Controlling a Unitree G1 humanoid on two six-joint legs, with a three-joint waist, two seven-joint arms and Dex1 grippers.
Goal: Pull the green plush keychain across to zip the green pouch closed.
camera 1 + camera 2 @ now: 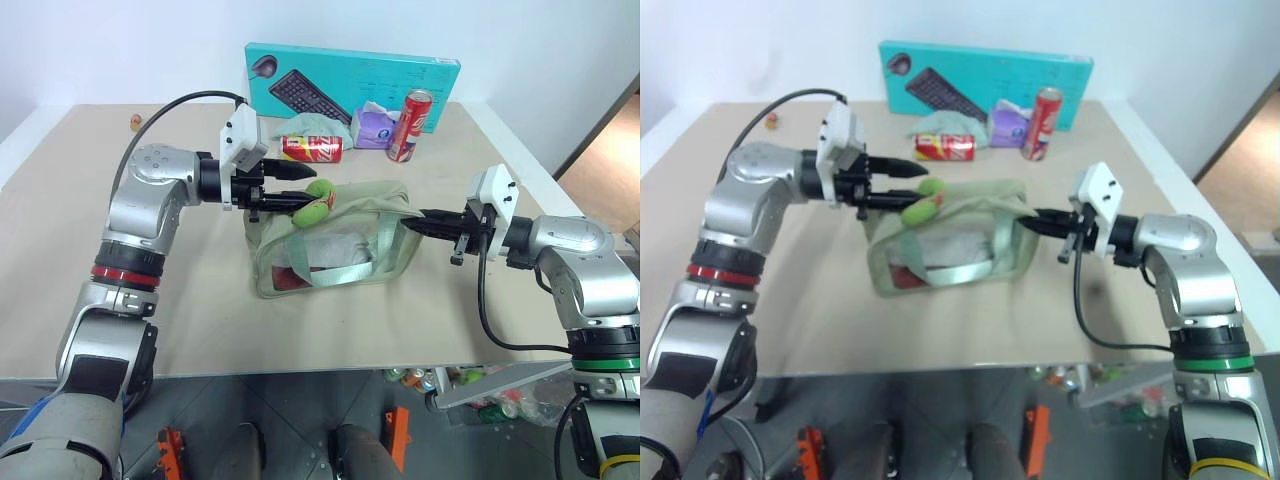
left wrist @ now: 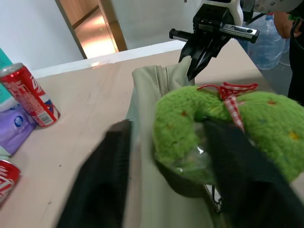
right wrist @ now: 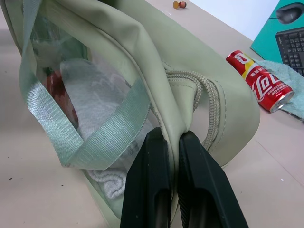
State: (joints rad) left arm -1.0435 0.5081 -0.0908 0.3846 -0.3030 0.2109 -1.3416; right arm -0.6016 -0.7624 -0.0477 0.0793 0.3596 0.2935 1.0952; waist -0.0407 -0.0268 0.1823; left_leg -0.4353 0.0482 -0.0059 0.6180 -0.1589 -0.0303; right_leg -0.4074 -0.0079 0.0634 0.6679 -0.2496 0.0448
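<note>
Soft, light green plush keychain [image 1: 316, 201] sits between the parted left gripper [image 1: 290, 186] fingers; right gripper [image 3: 172, 142] pinches the limp green pouch [image 1: 340, 262] end; grasp the plush body.

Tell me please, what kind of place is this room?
Probably an indoor lab or test room, not a home. A plain beige table stands against a bare white wall, set with practice items: a green pouch, soda cans and a teal keyboard box. A wooden-floored doorway shows at the side.

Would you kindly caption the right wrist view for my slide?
Right gripper pinching the green pouch's end fabric beside its open zipper.
</note>
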